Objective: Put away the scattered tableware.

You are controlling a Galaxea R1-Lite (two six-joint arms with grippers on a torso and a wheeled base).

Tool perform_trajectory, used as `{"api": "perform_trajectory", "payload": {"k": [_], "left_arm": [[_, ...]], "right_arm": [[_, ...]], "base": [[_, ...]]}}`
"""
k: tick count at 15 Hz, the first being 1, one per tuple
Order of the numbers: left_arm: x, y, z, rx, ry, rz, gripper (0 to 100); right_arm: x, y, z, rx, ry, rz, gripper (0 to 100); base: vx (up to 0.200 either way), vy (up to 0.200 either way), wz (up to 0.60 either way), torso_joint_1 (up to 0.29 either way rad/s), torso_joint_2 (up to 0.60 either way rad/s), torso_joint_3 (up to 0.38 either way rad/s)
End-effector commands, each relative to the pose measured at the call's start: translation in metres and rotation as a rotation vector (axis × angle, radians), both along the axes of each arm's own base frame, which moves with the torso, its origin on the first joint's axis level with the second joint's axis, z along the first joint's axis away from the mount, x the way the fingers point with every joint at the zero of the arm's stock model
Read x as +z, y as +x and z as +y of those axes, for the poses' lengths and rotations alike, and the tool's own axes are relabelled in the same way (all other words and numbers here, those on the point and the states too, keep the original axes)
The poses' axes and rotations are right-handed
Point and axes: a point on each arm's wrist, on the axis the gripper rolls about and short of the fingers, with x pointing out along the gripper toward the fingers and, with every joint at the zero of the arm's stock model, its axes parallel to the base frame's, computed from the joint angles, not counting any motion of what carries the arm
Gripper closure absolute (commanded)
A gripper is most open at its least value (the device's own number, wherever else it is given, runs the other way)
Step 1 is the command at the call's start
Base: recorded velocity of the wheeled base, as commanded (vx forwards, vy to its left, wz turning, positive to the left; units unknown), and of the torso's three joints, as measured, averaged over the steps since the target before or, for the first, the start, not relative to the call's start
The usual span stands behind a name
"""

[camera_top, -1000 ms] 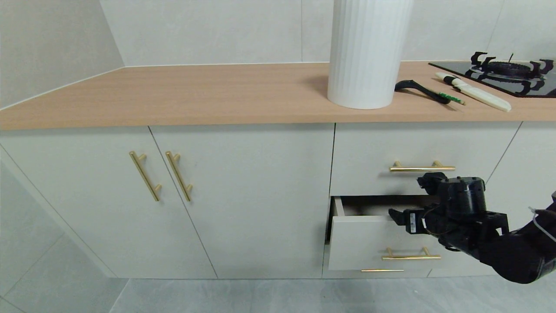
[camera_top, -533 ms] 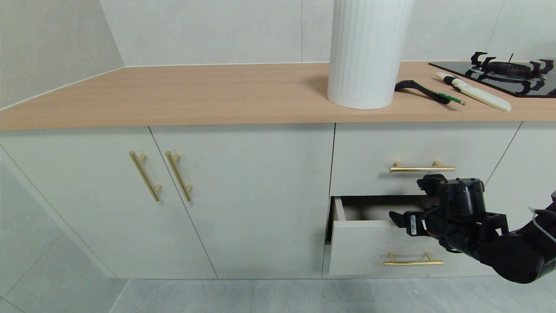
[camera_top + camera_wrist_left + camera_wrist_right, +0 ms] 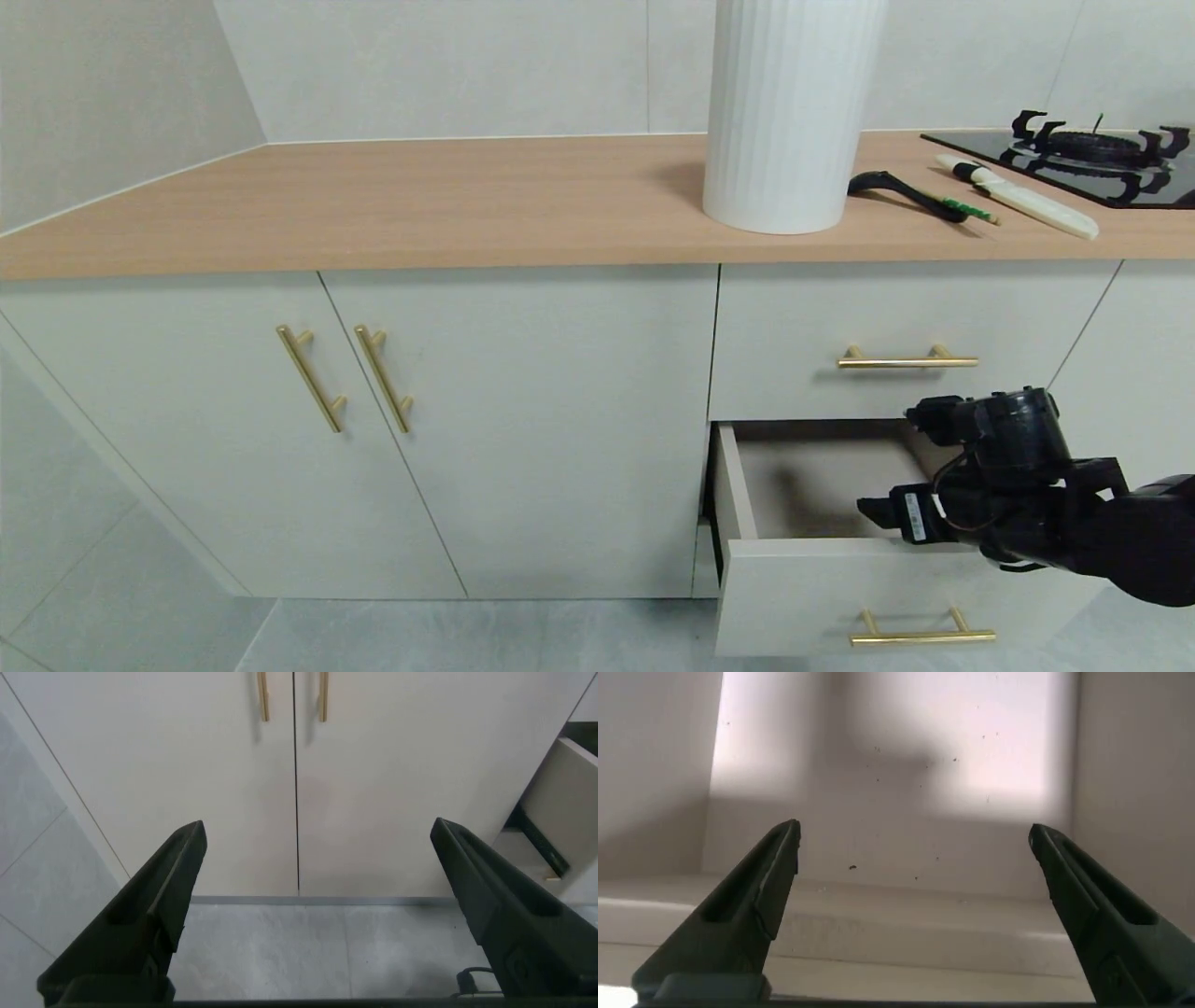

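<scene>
drawer (image 3: 803, 588) stands open, right end effector (image 3: 913, 849) spread at its front rim, white label (image 3: 915, 514) illegible.

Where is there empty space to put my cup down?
Most free: the countertop from the wall corner to the white ribbed cylinder. The floor of the open drawer, beside the right claw, looks bare. Crowded: between cylinder and stove, where a black utensil and knife lie.

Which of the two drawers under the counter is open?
The lower drawer: it is pulled out, with its inside showing behind the front panel. The upper drawer, directly above it, sits fully shut.
</scene>
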Motion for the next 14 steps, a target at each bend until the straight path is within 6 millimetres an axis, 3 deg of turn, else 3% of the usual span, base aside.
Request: {"api": "perform_trajectory", "payload": {"k": [1,14], "left_arm": [[0.000,0.000,0.000,0.000,-0.001,0.002,0],[0.000,0.000,0.000,0.000,-0.001,0.002,0]], "right_arm": [[0.014,-0.004,-0.001,0.006,0.017,-0.024,0],[0.017,-0.028,-0.003,0.082,-0.052,0.240,0]], "base": [[0.000,0.000,0.00,0.000,0.00,0.000],[0.000,0.000,0.00,0.000,0.00,0.000]]}}
